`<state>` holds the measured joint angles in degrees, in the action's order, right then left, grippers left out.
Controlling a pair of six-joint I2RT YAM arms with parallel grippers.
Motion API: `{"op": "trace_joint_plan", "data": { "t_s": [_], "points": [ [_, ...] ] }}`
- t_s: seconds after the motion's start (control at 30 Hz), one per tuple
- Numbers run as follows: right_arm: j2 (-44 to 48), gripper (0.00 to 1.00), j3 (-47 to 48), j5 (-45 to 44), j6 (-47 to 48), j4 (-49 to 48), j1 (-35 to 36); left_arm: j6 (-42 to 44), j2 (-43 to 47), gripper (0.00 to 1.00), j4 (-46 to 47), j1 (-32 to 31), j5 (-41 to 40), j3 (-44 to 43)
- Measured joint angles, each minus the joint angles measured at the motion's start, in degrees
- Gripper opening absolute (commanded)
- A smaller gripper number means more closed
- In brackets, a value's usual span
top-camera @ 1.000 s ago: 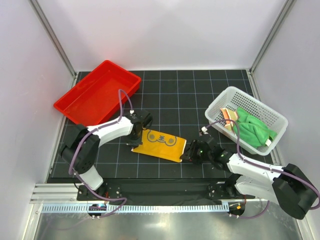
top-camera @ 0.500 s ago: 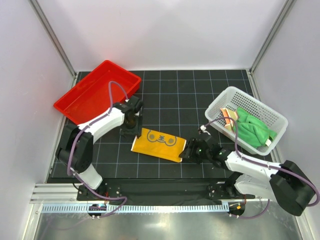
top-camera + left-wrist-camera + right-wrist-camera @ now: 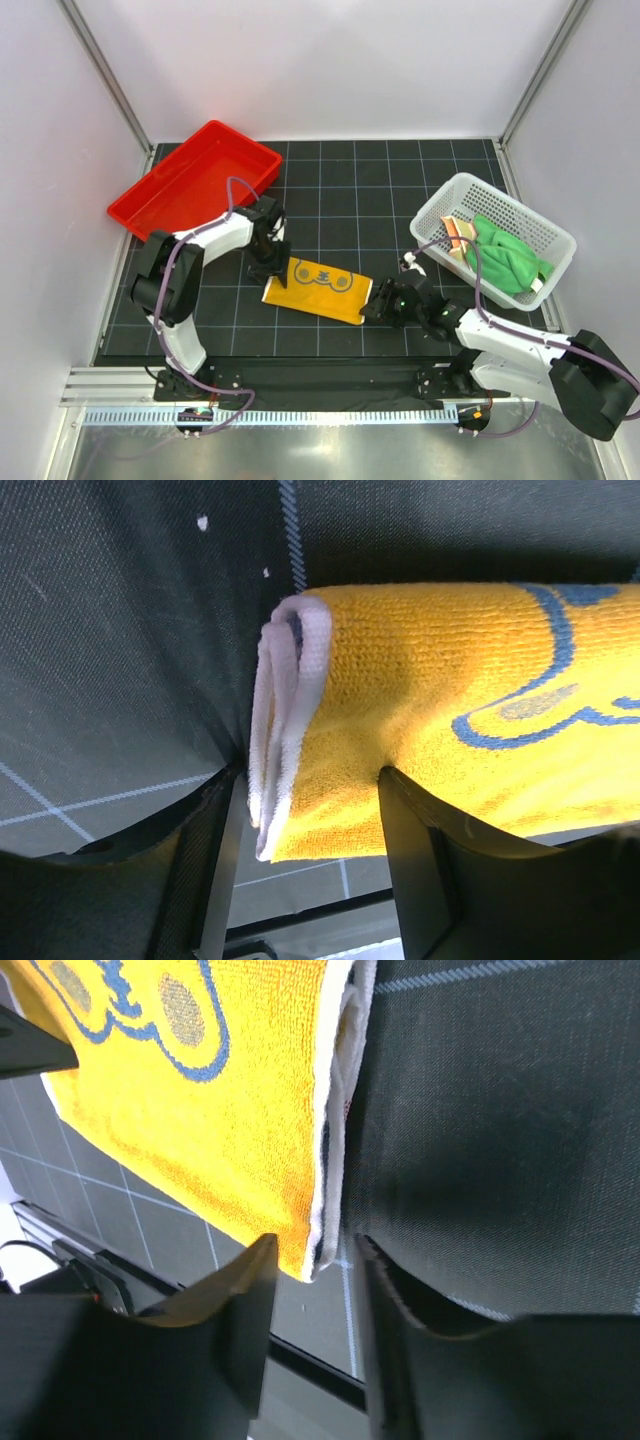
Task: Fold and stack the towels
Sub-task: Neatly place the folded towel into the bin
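From above, we see the yellow towel (image 3: 318, 289) folded flat on the black mat (image 3: 400, 180), low in the middle of the frame. The left gripper (image 3: 270, 272) sits at its left end and the right gripper (image 3: 378, 305) at its right end. The green towel (image 3: 510, 262) and striped towel (image 3: 460, 231) lie in the white basket (image 3: 470, 181) at right.

In the left wrist view, the jaws stand wide apart and hold nothing, with the towel's white-hemmed corner between them.

In the right wrist view, the jaws are slightly apart, with the towel's corner at their gap, unpinched.
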<state>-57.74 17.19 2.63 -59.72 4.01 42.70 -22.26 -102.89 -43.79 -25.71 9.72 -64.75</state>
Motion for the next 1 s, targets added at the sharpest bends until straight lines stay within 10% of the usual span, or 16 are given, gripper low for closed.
{"op": "trace_joint_plan", "data": {
  "t_s": [0.33,0.53,1.0],
  "points": [
    [8.5,0.69,-0.1,-0.3,1.7,2.1,0.0,-0.5,-0.1,0.47,1.4,0.3,2.4,0.2],
    [11.6,0.81,0.9,-0.8,4.3,6.4,0.0,-1.2,-1.0,0.0,3.9,0.3,5.3,0.4],
    [18.0,1.0,4.9,-4.9,9.8,15.8,0.0,10.3,0.5,0.0,-4.2,0.2,-7.9,-10.3]
  ]
}}
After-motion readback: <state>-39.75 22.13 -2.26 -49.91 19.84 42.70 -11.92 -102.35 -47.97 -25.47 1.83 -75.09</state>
